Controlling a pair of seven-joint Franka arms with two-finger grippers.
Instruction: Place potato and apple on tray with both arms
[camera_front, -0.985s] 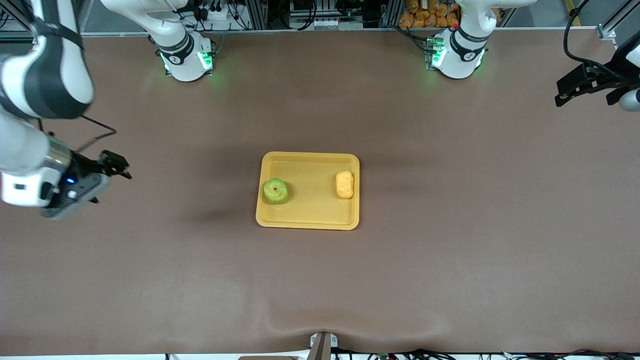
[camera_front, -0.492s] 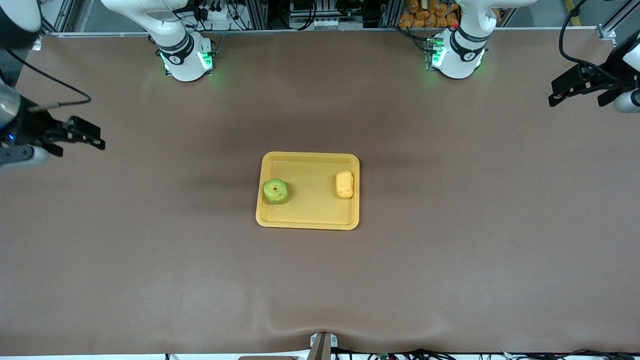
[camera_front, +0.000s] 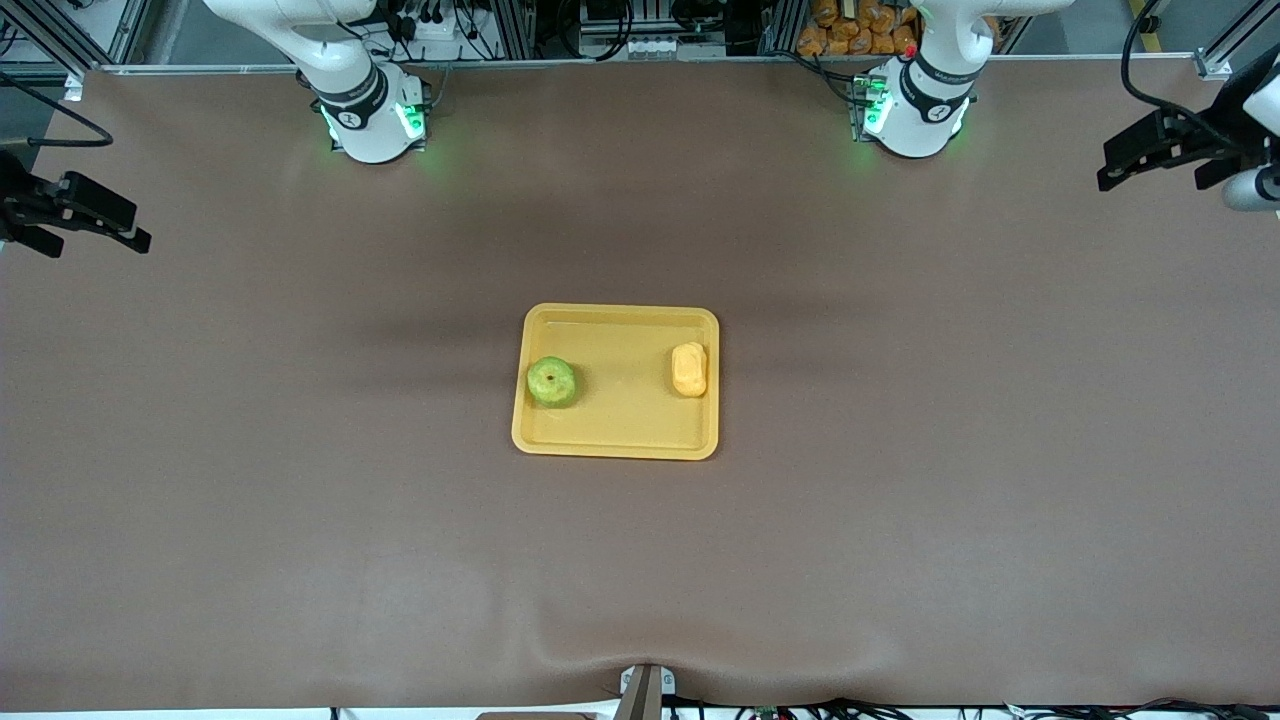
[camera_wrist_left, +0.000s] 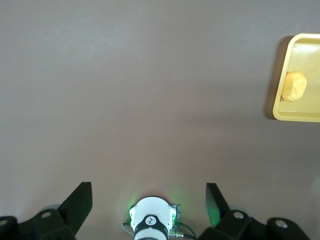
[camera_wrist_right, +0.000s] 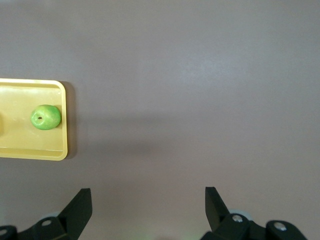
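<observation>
Since a second ago the right gripper (camera_front: 100, 215) has pulled up and away toward the upper left of the front view, and now hangs over the worktop's (camera_front: 900, 560) edge at the right arm's end; the left gripper (camera_front: 1140, 165) has shifted only slightly and hangs over the upper right corner of that view. Both grippers are empty with their fingers spread wide, as the left wrist view (camera_wrist_left: 147, 200) and the right wrist view (camera_wrist_right: 147, 200) show.

At the centre of the front view the yellow tray (camera_front: 615, 445) lies flat on the brown worktop, unmoved. The green apple (camera_front: 551, 381) sits in the tray against the rim toward the right arm's end, stem spot up. The potato (camera_front: 689, 369) lies in the tray close to the rim toward the left arm's end, well apart from the apple. In the left wrist view the tray (camera_wrist_left: 295, 116) and potato (camera_wrist_left: 294, 86) show at the right edge of the frame; in the right wrist view the tray (camera_wrist_right: 30, 152) and apple (camera_wrist_right: 46, 117) show at the left edge.

Both arm bases stand at the top of the front view, lit green.
</observation>
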